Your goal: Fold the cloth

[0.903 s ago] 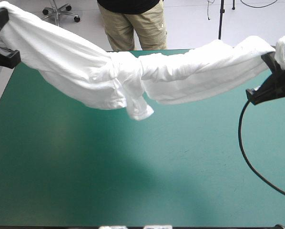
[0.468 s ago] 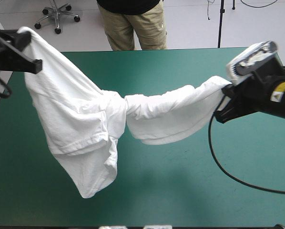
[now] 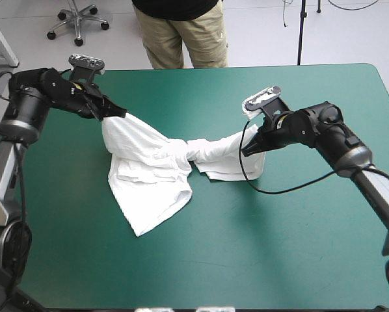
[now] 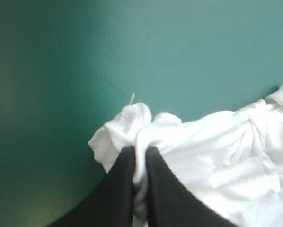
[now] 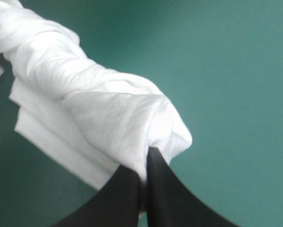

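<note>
Both left gripper and right gripper pinch T-shirt on teal-green cover.

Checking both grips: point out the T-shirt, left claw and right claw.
T-shirt (image 3: 149,182): high view, wide left part.
left claw (image 4: 140,152): left wrist view, between its fingertips.
right claw (image 5: 144,163): right wrist view, between its fingertips.

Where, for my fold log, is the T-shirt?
High view: the T-shirt, twisted, rests on the table between the left end effector and right end effector, both gripping it.
</note>
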### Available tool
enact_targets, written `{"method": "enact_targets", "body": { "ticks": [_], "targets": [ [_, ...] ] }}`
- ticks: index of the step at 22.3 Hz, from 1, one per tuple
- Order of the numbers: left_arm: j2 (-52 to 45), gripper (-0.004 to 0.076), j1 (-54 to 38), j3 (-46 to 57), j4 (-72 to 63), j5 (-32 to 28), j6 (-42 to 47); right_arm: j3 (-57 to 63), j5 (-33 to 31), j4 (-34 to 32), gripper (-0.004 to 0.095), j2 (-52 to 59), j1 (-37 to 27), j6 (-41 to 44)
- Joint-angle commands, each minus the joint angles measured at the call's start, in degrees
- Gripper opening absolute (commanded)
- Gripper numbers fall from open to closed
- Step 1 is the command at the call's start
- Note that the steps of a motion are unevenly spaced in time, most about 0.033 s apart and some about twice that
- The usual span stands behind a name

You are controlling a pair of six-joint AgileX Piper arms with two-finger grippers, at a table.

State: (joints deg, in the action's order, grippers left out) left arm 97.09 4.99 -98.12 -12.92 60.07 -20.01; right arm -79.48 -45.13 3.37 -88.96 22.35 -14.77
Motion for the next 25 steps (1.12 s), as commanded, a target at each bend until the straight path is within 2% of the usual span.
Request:
{"method": "enact_targets", "body": {
  "ticks": [1,5,6,7,9,10,11,12,13,14,15,18,21,25],
  "targets": [
    [1.8,-0.0009,0.3,-1.4,-4.3,-8.5,0.1,-2.1,12.1,-1.8,-0.0017,-1.9,-1.1,0.0],
    [5.5,-0.0009,0.3,-1.4,-6.6,-14.9,0.1,-2.1,20.3,-1.3,-0.0013,-5.2,-4.8,2.3],
    [7.0,-0.0009,0.3,-1.4,-7.9,-18.1,0.0,-2.6,22.8,-0.1,-0.0011,-6.5,-7.0,2.2],
    [7.4,-0.0006,0.3,-1.4,-8.7,-19.6,-0.6,-3.1,23.3,0.7,-0.001,-7.2,-8.3,2.2],
    [8.8,0.0055,0.3,-1.5,-8.7,-22.4,-1.0,-5.2,23.1,3.8,0.008,-9.1,-11.3,1.4],
    [9.4,0.015,0.3,-1.5,-8.7,-23.1,-1.2,-6.4,22.1,7.2,0.0221,-10.1,-12.2,-0.2],
    [9.7,0.0201,0.3,-1.5,-8.7,-23.1,-1.2,-7.0,21.3,8.8,0.0321,-10.7,-12.8,-1.5],
    [10.5,0.0348,0.3,-1.5,-9.1,-23.0,-1.2,-8.0,20.5,10.7,0.0518,-11.6,-13.0,-2.4],
    [11.1,0.0457,0.3,-1.5,-10.0,-22.3,-1.2,-8.7,20.2,10.4,0.0615,-12.0,-13.1,-2.4],
    [11.2,0.0511,0.3,-1.5,-10.9,-21.3,-1.2,-8.8,20.2,9.8,0.0637,-12.0,-13.1,-2.4],
    [11.4,0.0529,0.3,-1.5,-10.9,-19.5,-1.0,-9.5,19.9,9.1,0.0626,-12.0,-13.3,-2.4],
    [9.5,0.0493,0.3,-1.5,-10.6,-11.5,-1.0,-14.3,14.1,5.8,0.058,-11.5,-14.0,-0.7],
    [5.0,0.0491,0.3,-1.5,-10.6,-2.6,-2.1,-18.4,7.7,6.1,0.0578,-8.0,-16.2,-0.7],
    [0.1,0.049,1.1,-1.5,-10.8,4.4,-2.1,-19.0,2.9,6.3,0.0575,-2.5,-16.7,-0.7]
  ]
}}
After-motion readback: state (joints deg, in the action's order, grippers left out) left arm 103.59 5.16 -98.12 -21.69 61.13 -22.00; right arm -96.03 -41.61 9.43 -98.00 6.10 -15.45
